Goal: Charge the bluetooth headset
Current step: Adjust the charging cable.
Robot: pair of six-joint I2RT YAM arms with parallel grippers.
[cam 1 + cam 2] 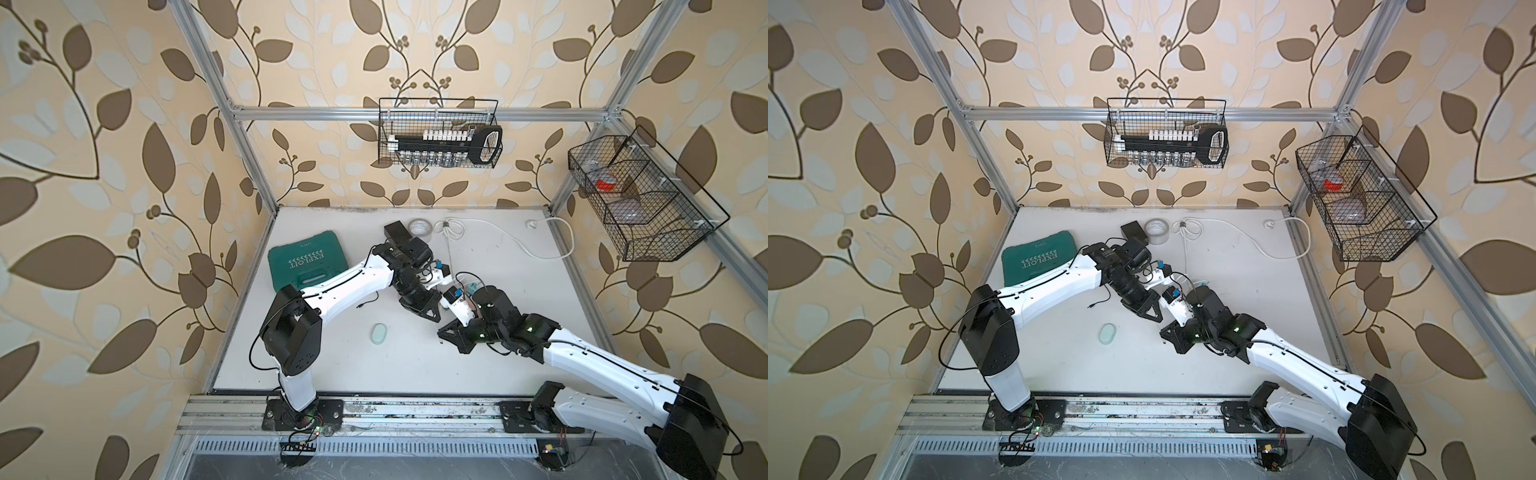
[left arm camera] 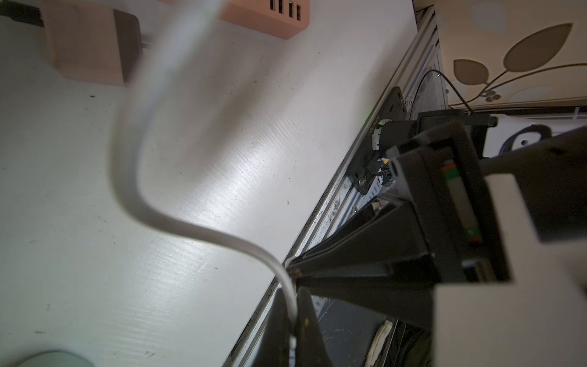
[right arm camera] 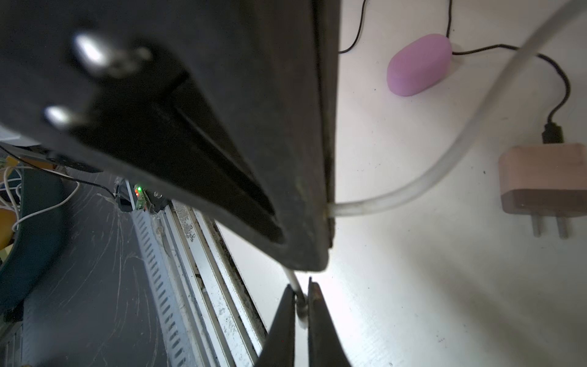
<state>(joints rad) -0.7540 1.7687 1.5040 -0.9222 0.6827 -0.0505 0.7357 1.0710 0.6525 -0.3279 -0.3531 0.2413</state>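
My left gripper point(image 1: 435, 318) point(image 2: 292, 295) is shut on a white cable point(image 2: 127, 178) near its end. The short stretch past it runs to my right gripper point(image 1: 441, 332) point(image 3: 300, 289), which is shut on the cable's grey plug end; the two grippers' tips nearly touch above the table. A pale green oval headset case point(image 1: 379, 333) point(image 1: 1106, 333) lies on the table left of them. In the right wrist view a pink oval headset case point(image 3: 419, 65) lies against a black cable point(image 3: 559, 82) plugged into a beige adapter point(image 3: 540, 178); the arms hide these in both top views.
A pink USB hub point(image 2: 270, 16) lies near the adapter point(image 2: 85, 47). A green tool case point(image 1: 305, 266), a black box point(image 1: 397, 230) and a tape roll point(image 1: 419, 227) sit at the back. Wire baskets point(image 1: 440, 133) point(image 1: 640, 199) hang on the walls. A metal rail point(image 1: 374, 411) edges the front.
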